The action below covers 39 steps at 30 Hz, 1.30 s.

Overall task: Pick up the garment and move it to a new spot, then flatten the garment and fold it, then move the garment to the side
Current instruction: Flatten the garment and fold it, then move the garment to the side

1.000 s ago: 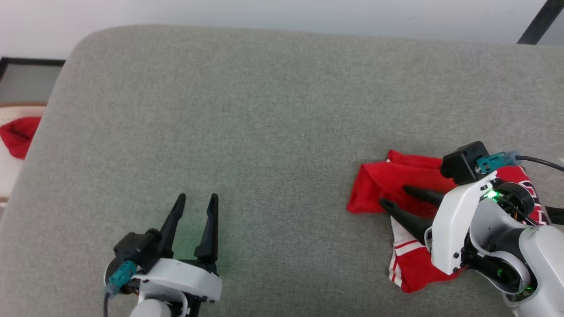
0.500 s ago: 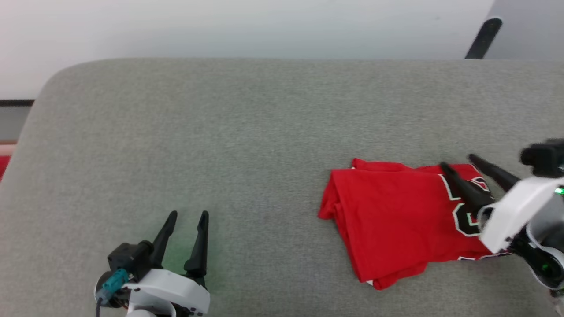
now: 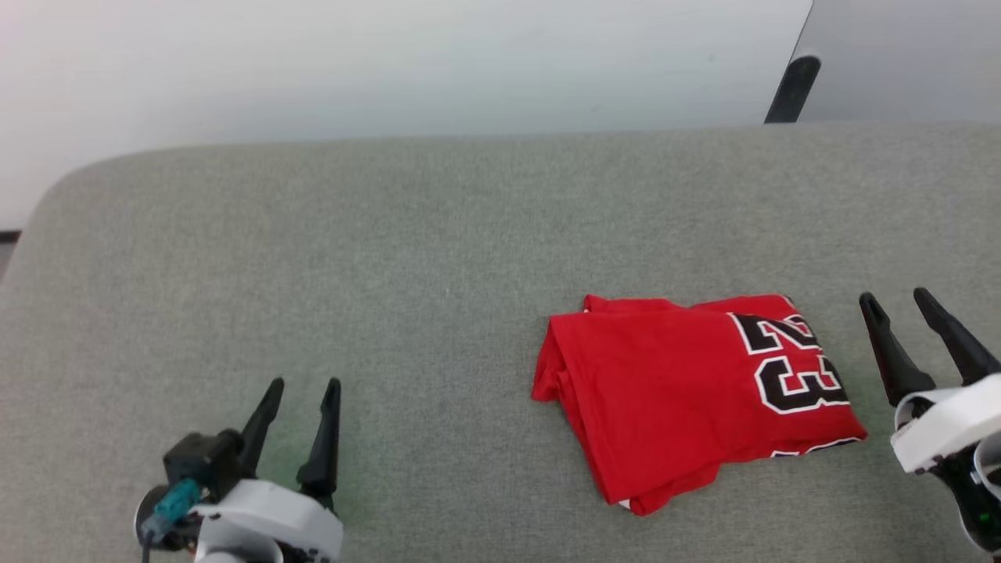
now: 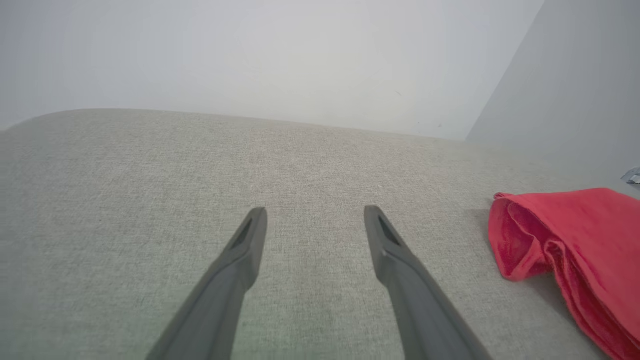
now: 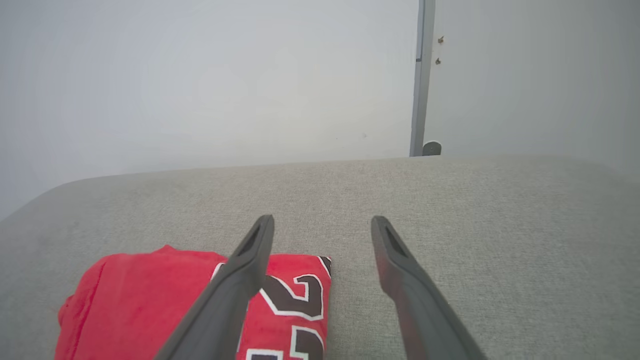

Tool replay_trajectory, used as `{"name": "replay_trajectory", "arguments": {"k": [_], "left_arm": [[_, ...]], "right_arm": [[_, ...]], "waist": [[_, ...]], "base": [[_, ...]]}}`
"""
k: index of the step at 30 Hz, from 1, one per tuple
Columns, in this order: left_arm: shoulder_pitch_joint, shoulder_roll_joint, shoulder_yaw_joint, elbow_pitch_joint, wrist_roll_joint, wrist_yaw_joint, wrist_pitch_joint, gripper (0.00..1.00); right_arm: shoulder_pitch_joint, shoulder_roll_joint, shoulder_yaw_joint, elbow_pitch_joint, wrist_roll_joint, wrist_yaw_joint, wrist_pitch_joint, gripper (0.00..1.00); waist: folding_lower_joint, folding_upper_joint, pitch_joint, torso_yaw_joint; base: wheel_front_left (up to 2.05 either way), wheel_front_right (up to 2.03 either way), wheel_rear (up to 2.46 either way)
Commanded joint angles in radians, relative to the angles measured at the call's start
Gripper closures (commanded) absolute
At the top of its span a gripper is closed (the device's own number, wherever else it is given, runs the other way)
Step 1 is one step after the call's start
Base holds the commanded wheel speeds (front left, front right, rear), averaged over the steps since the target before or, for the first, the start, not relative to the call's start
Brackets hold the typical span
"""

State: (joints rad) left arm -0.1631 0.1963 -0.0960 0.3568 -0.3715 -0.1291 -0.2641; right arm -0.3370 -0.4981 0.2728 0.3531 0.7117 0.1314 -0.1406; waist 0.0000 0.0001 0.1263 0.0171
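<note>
Red garment folded, lying flat on grey cushion, "23" print up.

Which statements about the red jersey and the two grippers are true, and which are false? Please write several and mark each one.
1. The garment lies folded on the grey cushion. True.
2. The right gripper holds the garment. False: its jaws stand open and hold nothing, and in the head view it is beside the garment, apart from it.
3. The number 23 shows on the garment's upper face. True.
4. The left gripper rests on the garment. False: it is over bare cushion, well to the garment's left, with its jaws open.
</note>
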Motion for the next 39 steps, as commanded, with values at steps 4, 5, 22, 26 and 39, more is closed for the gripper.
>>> {"name": "replay_trajectory", "arguments": {"k": [4, 5, 22, 26, 39], "left_arm": [[0.054, 0.009, 0.021, -0.034, 0.030, 0.008, 0.001, 0.00], [0.066, 0.011, 0.025, -0.043, 0.039, 0.011, 0.001, 0.00], [0.255, 0.009, 0.081, -0.227, 0.094, 0.034, 0.001, 0.00], [0.292, 0.013, 0.088, -0.256, 0.084, 0.028, 0.001, 0.00], [0.386, 0.013, 0.091, -0.348, 0.048, 0.039, 0.020, 0.00]], "right_arm": [[0.048, 0.012, -0.009, 0.017, -0.023, -0.002, -0.062, 0.00], [0.061, 0.013, -0.011, 0.015, -0.030, -0.002, -0.071, 0.00], [0.274, 0.124, -0.106, -0.107, -0.152, -0.002, -0.116, 0.00], [0.306, 0.130, -0.141, -0.133, -0.163, -0.002, -0.115, 0.00], [0.403, 0.159, -0.245, -0.246, -0.200, -0.002, -0.065, 0.00]], "waist": [[0.0000, -0.0001, -0.067, -0.018], [0.0000, -0.0001, -0.077, -0.017], [0.0000, -0.0001, -0.148, 0.007], [0.0000, -0.0001, -0.152, 0.006], [0.0000, -0.0001, -0.140, 0.003]], "base": [[0.00, 0.00, 0.00], [0.00, 0.00, 0.00], [0.00, 0.00, 0.00], [0.00, 0.00, 0.00], [0.00, 0.00, 0.00]]}}
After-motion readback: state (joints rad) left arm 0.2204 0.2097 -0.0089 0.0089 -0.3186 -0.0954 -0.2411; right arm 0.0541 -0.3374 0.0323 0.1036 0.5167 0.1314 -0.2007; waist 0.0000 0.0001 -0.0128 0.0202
